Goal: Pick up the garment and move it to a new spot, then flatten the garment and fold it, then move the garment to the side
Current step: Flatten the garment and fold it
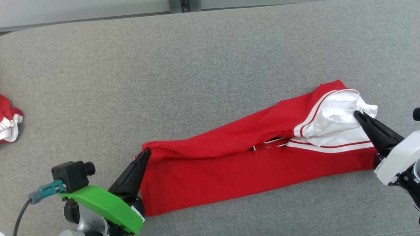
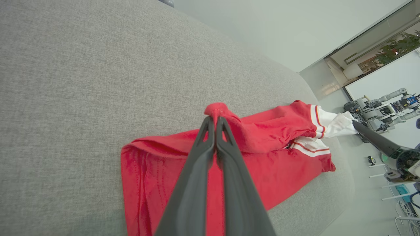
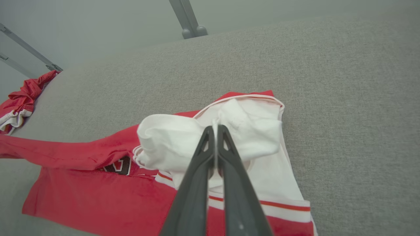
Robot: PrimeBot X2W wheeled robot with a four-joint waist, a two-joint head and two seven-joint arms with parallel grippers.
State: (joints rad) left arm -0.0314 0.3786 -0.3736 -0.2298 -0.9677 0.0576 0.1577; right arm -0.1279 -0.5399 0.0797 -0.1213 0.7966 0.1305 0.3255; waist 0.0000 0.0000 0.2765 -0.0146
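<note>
The garment (image 1: 229, 164) is a red top with white parts and red-and-white stripes, lying folded lengthwise across the grey surface (image 1: 197, 65). My left gripper (image 1: 146, 153) is shut on the garment's red left end, which bunches at the fingertips (image 2: 215, 119). My right gripper (image 1: 357, 114) is shut on the crumpled white part at the right end (image 3: 215, 127). In the left wrist view the garment (image 2: 269, 154) stretches away toward the right gripper (image 2: 356, 126). The right wrist view shows the garment's white fabric (image 3: 249, 131) piled around the fingers.
A second red-and-white cloth (image 1: 9, 123) lies at the far left edge, also seen as a cloth (image 3: 19, 101) in the right wrist view. A metal post (image 3: 188, 19) stands behind the surface. Another robot (image 2: 384, 109) stands on the floor beyond.
</note>
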